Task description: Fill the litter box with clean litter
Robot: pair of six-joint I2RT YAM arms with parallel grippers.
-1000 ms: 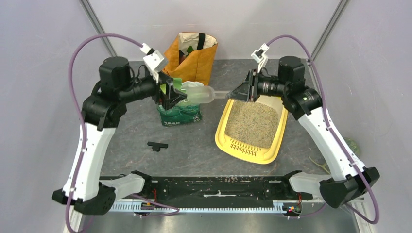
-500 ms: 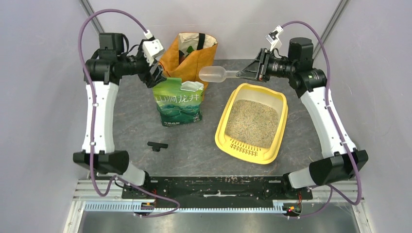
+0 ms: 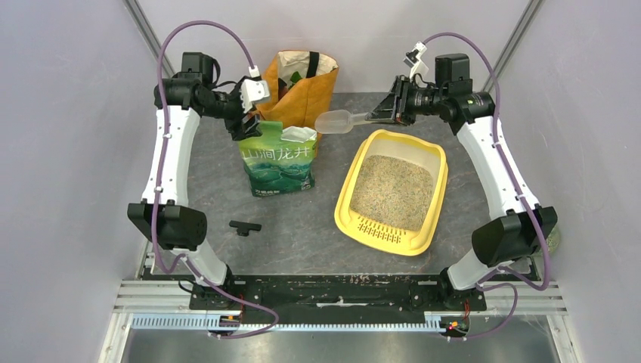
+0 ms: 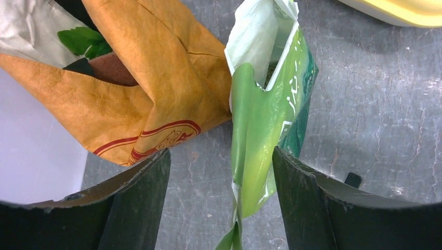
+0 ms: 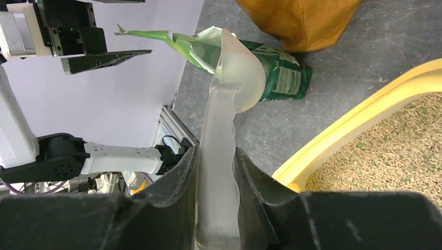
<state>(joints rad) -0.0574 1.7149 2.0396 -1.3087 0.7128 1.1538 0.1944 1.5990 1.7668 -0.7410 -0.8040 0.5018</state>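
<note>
**Grey tabletop [image 3: 302, 227]: litter station inspected**

Litter box [image 3: 344, 213] sits right of centre, holding clean litter [image 3: 393, 189]. Right gripper [image 3: 382, 115], upper right, clamps the translucent scoop [image 3: 336, 121] by its handle. Left gripper [image 3: 246, 127], upper left, stands with jaws apart at the green bag [image 3: 277, 162] top.

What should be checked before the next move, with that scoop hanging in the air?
1. Scoop gripped: ok. The right gripper is shut on the handle of the scoop.
2. Scoop empty: cannot tell. The bowl looks clear from above, but faces away in the wrist view.
3. Green litter bag upright: ok. It stands in front of the orange bag.
4. Bag mouth held open: not ok. The left gripper is open, the bag's flap loose between its jaws.
5. Litter box ready: ok. It lies flat on the table, litter covering its floor.
</note>
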